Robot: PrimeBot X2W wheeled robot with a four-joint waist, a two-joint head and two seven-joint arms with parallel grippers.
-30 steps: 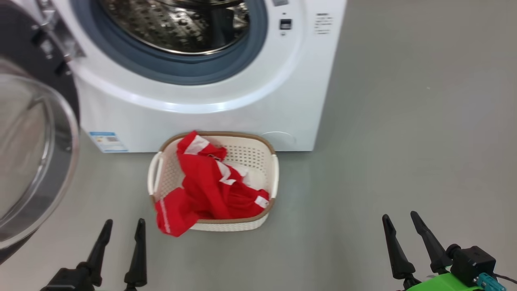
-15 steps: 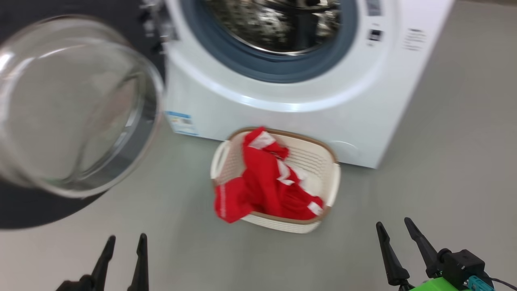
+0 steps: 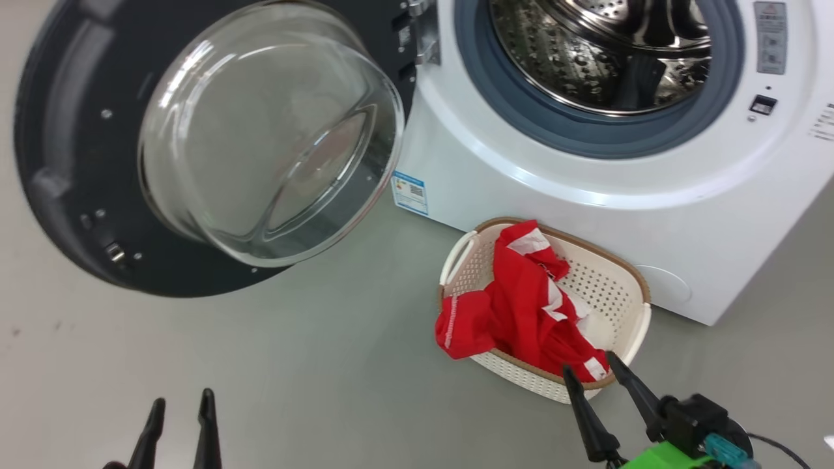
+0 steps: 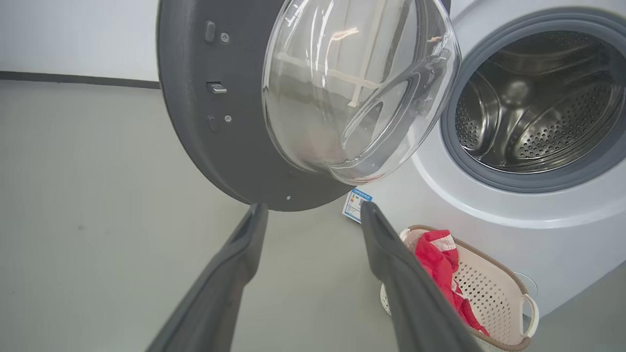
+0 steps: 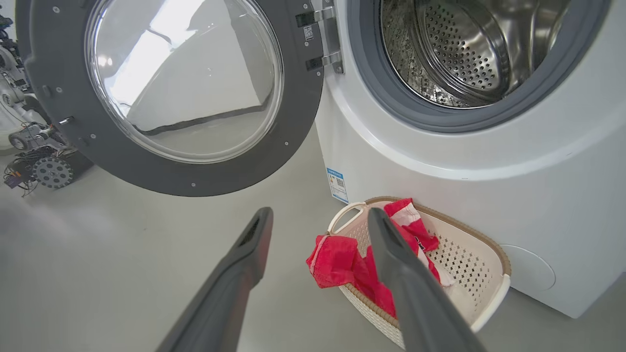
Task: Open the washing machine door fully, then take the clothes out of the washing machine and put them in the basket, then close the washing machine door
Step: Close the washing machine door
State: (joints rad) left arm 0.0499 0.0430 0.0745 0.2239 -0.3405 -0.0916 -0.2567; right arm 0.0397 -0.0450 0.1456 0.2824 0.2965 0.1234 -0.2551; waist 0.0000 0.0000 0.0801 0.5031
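The washing machine door point(image 3: 58, 163) stands swung wide open at the left, its glass bowl bulging toward me. The white washing machine point(image 3: 586, 215) shows a bare steel drum point(image 3: 606, 52). In front of the machine, the cream basket point(image 3: 629, 273) holds the red clothes point(image 3: 521, 306), one fold hanging over its near-left rim. My left gripper point(image 3: 182, 398) is open low at the left, above bare floor. My right gripper point(image 3: 588, 362) is open, its tips near the basket's front edge. The left wrist view has my left gripper point(image 4: 313, 208) open below the door point(image 4: 220, 122). The right wrist view has my right gripper point(image 5: 319, 212) open over the clothes point(image 5: 337, 259).
Grey floor point(image 3: 293, 365) spreads under the door and to the basket's left. A blue sticker point(image 3: 410, 193) marks the machine's lower left corner. Wheeled equipment point(image 5: 34, 156) stands behind the door's far edge in the right wrist view.
The camera has swung left, so the whole picture has shifted right and the door is fully in view. Both grippers stay open and empty.
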